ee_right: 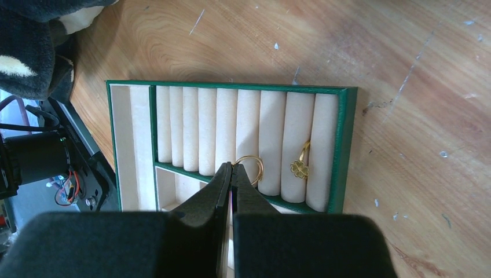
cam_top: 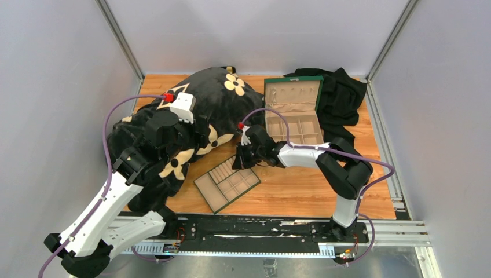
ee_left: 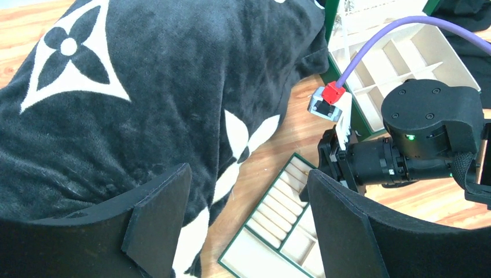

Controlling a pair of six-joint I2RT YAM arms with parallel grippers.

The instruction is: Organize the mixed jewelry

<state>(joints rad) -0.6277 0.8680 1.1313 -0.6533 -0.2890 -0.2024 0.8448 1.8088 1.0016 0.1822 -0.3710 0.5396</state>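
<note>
Right gripper closed, tips holding thin gold ring over the tray ring rolls; clover ring nearby. Left gripper spread wide over black blanket.

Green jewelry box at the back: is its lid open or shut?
Open: the lid stands upright behind the green box, leaving its beige divided inside exposed.

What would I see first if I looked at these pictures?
A big black blanket with cream flowers covers the left of the wooden table. Beside it lies a green tray, with a gold clover ring tucked between its beige rolls. The shut right tool holds a plain gold ring.
</note>
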